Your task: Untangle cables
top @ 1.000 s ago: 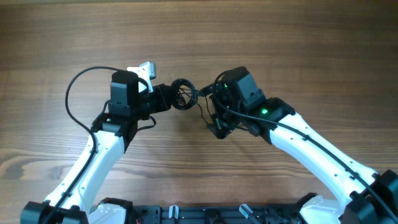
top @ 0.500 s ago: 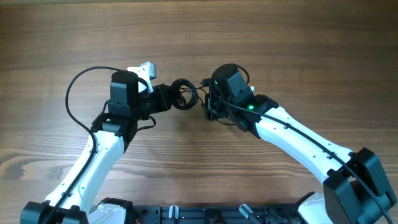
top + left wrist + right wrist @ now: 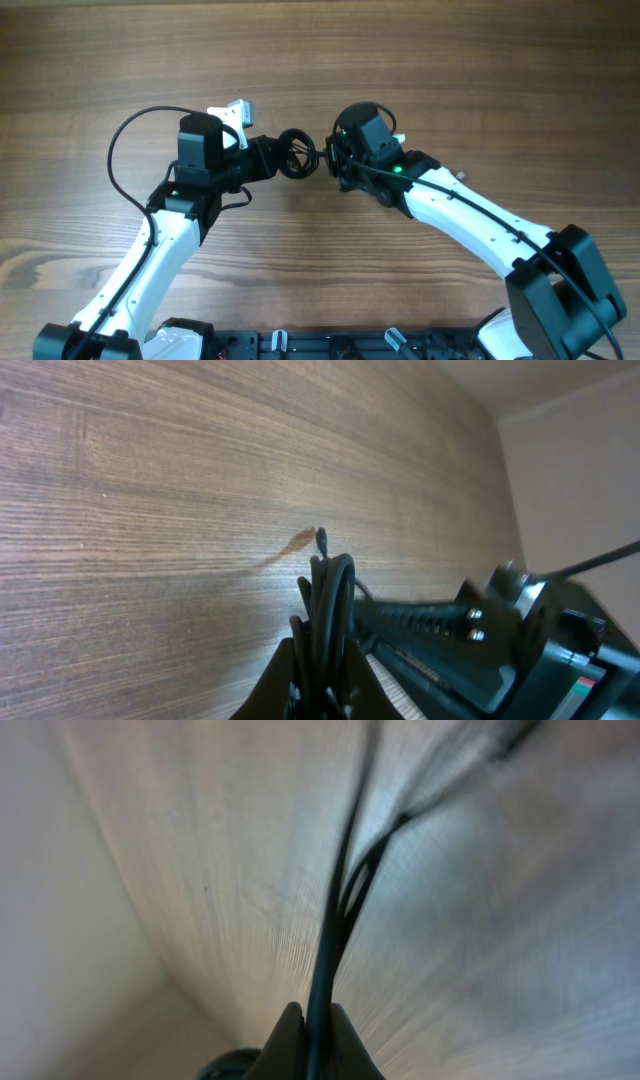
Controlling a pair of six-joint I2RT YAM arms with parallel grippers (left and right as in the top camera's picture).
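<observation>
The left gripper [image 3: 274,158] is clamped on the black cable coil [image 3: 297,152]. The right gripper [image 3: 329,161] is closed on its loose strands [image 3: 341,890].

Matt wood-grain table [image 3: 450,60], glossy black rubbery cables [image 3: 328,610], smooth white plastic arm shells [image 3: 160,262].

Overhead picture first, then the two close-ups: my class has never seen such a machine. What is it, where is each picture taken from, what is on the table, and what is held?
Two white robot arms work at a wooden table, each ending in a two-finger gripper. One camera looks down from above. The other two ride on the wrists, so each shows its own fingers close up. The only object is a tangled black cable with a white plug. The left gripper and the right gripper each pinch the cable, from opposite sides of the tangle.
</observation>
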